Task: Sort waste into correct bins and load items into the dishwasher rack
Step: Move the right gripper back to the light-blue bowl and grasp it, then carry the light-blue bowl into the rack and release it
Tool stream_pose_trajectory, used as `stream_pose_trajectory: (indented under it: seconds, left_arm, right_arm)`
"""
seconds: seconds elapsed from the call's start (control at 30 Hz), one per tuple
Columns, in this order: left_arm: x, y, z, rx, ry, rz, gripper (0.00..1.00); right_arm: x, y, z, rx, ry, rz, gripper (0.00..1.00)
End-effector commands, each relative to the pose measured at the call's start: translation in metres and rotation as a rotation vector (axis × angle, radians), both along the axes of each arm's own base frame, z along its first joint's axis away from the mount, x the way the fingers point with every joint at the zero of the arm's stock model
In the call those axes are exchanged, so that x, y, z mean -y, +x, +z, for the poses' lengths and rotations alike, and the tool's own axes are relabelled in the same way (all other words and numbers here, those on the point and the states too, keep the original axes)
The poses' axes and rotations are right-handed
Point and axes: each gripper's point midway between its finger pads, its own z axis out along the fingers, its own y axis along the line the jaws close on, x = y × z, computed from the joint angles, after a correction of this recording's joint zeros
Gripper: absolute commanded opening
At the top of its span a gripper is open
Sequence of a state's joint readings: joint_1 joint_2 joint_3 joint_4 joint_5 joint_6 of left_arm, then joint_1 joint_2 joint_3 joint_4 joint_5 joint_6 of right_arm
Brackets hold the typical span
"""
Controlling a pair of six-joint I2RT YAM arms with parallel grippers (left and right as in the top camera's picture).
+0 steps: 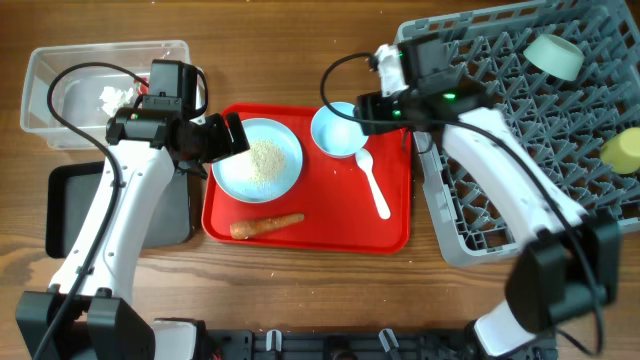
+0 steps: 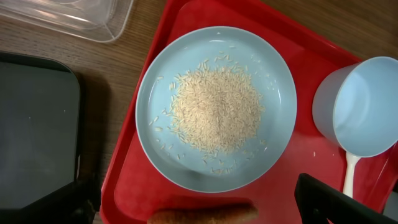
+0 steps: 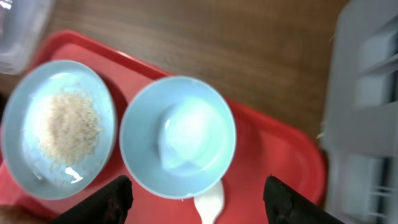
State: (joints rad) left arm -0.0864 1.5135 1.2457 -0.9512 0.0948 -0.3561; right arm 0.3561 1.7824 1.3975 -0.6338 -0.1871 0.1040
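The pale blue bowl [image 3: 177, 137] lies directly beneath the right tool [image 3: 199, 198], centred between its spread jaws, the dishwasher rack [image 1: 610, 195] just to the right.

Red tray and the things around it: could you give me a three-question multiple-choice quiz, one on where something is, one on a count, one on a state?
1. Where do the rice grains lie?
A) in the clear tub
B) on the pale blue plate
C) in the black tray

2. How many dishes stand in the grey rack?
A) none
B) two
C) four

3. How is the left gripper?
A) open, holding nothing
B) shut on the carrot stick
C) shut on the spoon

Answers:
1 B: the grains are heaped in the middle of the plate.
2 B: only the pale green bowl and the yellow-green cup are in the rack.
3 A: its fingers stand wide apart with nothing gripped between them.
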Motion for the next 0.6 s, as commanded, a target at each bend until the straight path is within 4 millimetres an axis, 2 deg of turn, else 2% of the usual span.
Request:
stream_pose_trajectory:
  seconds: [0.0, 0.17, 0.23, 0.3, 0.37, 0.47, 0.57]
  left_arm:
    - [-0.001, 0.001, 0.007, 0.02, -0.005, -0.001, 1.0]
    - [-0.001, 0.001, 0.007, 0.021, -0.005, -0.001, 1.0]
    - [-0.001, 0.001, 0.007, 0.021, -0.005, -0.001, 1.0]
    - [-0.001, 0.001, 0.007, 0.021, -0.005, -0.001, 1.0]
    - [-0.001, 0.001, 0.007, 0.021, -0.005, -0.001, 1.0]
    - [-0.001, 0.001, 0.007, 0.021, -0.005, -0.001, 1.0]
    - [-0.001, 0.001, 0.007, 0.021, -0.005, -0.001, 1.0]
  right_arm:
    - [0.001, 0.009, -0.049, -0.118, 0.0, -0.158, 0.63]
    - [0.002, 0.008, -0.104, -0.228, -0.018, -0.227, 0.47]
    - [0.004, 0.008, -0.116, -0.246, -0.032, -0.249, 0.41]
    - [0.006, 0.008, -0.119, -0.252, -0.036, -0.264, 0.31]
    - [0.005, 0.014, -0.111, -0.218, -0.027, -0.267, 0.15]
    - [0.01, 0.027, -0.083, -0.133, -0.03, -0.287, 0.04]
    - [0.017, 0.042, -0.022, 0.026, -0.037, -0.278, 0.04]
